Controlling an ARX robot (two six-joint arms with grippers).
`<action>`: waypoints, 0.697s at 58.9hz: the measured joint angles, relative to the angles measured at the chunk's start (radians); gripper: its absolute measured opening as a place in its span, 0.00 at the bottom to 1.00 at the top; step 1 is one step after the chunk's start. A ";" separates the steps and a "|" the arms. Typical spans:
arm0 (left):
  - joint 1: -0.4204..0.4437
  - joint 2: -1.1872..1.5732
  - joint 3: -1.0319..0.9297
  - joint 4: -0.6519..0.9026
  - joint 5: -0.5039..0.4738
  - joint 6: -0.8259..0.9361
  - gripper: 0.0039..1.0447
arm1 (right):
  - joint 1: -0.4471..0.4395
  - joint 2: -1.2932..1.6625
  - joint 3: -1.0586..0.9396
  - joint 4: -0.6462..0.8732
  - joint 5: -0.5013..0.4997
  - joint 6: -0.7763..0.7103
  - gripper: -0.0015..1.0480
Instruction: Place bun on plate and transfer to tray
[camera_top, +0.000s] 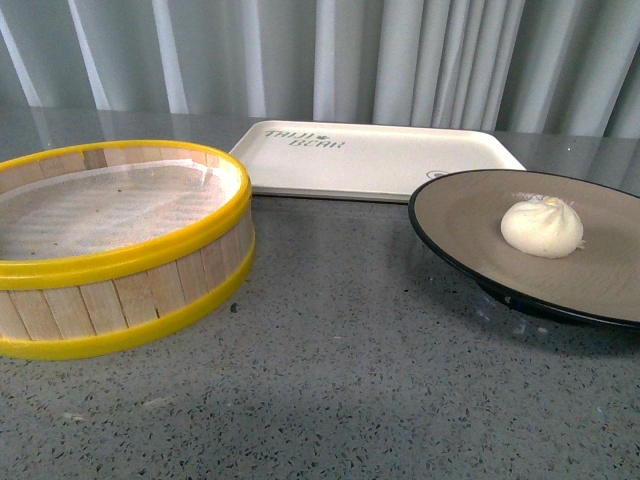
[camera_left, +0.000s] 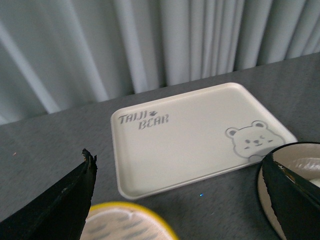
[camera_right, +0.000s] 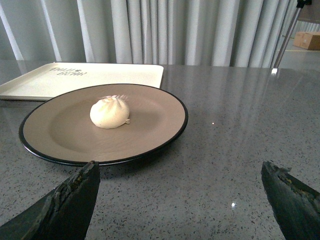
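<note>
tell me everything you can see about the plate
The plate is wide, round and shallow, matte beige-tan inside with a thin black rim and a dark underside; it looks ceramic. It sits level on the grey speckled table, to the robot's right, by a corner of the tray; whether they touch is unclear. The bun rests upright near its middle.
</note>
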 joint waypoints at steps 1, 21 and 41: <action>0.016 -0.022 -0.023 0.001 0.001 -0.004 0.94 | 0.000 0.000 0.000 0.000 0.000 0.000 0.92; 0.357 -0.396 -0.544 0.324 0.080 -0.103 0.58 | 0.000 0.000 0.000 0.000 0.000 0.000 0.92; 0.460 -0.666 -0.985 0.453 0.167 -0.121 0.04 | 0.000 0.000 0.000 0.000 0.000 0.000 0.92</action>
